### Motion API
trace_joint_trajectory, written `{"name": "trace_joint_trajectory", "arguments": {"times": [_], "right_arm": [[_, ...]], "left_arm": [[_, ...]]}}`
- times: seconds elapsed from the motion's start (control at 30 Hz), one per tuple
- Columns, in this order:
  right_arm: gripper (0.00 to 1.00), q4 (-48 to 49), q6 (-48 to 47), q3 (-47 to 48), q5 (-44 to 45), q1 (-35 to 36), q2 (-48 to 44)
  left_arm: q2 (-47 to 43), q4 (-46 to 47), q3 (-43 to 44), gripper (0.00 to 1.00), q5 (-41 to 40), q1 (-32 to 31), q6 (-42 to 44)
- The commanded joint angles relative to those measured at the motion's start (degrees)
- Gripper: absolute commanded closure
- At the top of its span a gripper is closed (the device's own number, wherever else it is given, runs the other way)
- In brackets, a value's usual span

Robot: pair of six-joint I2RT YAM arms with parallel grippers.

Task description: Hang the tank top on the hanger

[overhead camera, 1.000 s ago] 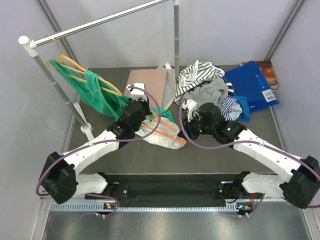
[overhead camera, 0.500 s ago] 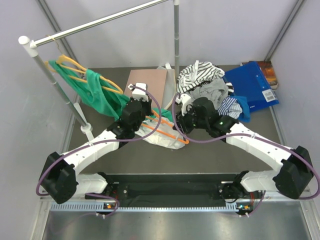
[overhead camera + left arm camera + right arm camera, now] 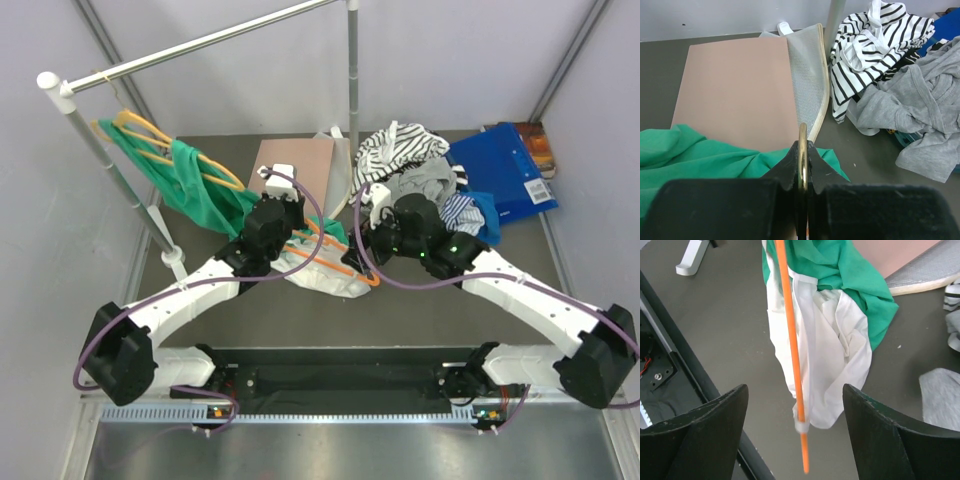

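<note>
Orange thin plastic triangular hanger [image 3: 791,340] is being pinched at one end by the left fingers [image 3: 787,170], likely steadying it, while the right fingers [image 3: 715,425] are gaping wide astride its bar, where the thin white tank top [image 3: 832,365] is draping.

A dark grey table [image 3: 410,320] carries scattered laundry. At the back lies a pink board [image 3: 300,165] with a mesh pad [image 3: 807,90] along its right edge. To the right, a striped shirt [image 3: 400,148] is piled against a grey garment [image 3: 425,182], and a blue folder [image 3: 505,175] and books [image 3: 540,145] sit in the far right corner. A green garment [image 3: 690,155] trails over the board's near edge, touching a crumpled white tank top [image 3: 835,365] at centre.
</note>
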Motion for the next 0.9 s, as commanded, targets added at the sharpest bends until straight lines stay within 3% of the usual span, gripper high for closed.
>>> {"name": "trace_joint_trajectory", "arguments": {"times": [0.0,0.23,0.33,0.4,0.43,0.5,0.53,0.6,0.63,0.7,0.87], "right_arm": [[0.23,-1.13,-0.75,-1.22,0.80,0.37,-5.41],[0.23,1.67,-1.01,-7.99,-3.15,0.29,-6.65],[0.30,3.25,-1.36,-7.91,-5.87,0.29,-5.42],[0.48,3.78,-1.80,-7.55,-7.89,0.29,-4.80],[0.66,4.13,-1.89,-7.55,-8.51,0.29,-4.63],[0.90,4.75,-1.89,-7.55,-9.22,0.29,-4.80],[1.00,4.75,-1.98,-7.64,-9.22,0.29,-5.24],[1.00,3.88,-2.42,-7.90,-8.78,0.29,-5.85],[1.00,3.18,-2.68,-8.08,-8.78,0.29,-6.90],[1.00,0.37,-3.12,-8.26,-8.52,0.37,-8.22],[1.00,-7.00,-2.77,-8.61,-7.99,0.29,-15.25]], "left_arm": [[-0.31,2.42,2.68,1.00,-0.04,-0.06,0.15],[-1.80,2.42,2.33,1.00,0.84,-0.06,1.03],[-2.59,2.59,1.98,1.00,1.63,-0.06,1.03],[-3.21,2.86,1.54,1.00,1.81,-0.06,1.03],[-3.47,2.77,1.37,1.00,1.98,-0.06,1.03],[-3.74,2.77,0.93,1.00,1.90,-0.06,0.85],[-4.00,2.60,0.84,0.89,1.90,-0.06,0.76],[-4.79,2.42,0.31,0.54,1.28,-0.06,0.68],[-4.88,2.42,0.14,0.22,0.93,-0.06,0.67],[-5.41,1.81,0.31,0.01,-1.35,-0.06,1.29],[-6.11,-0.04,0.40,0.01,-6.89,0.29,3.31]]}}
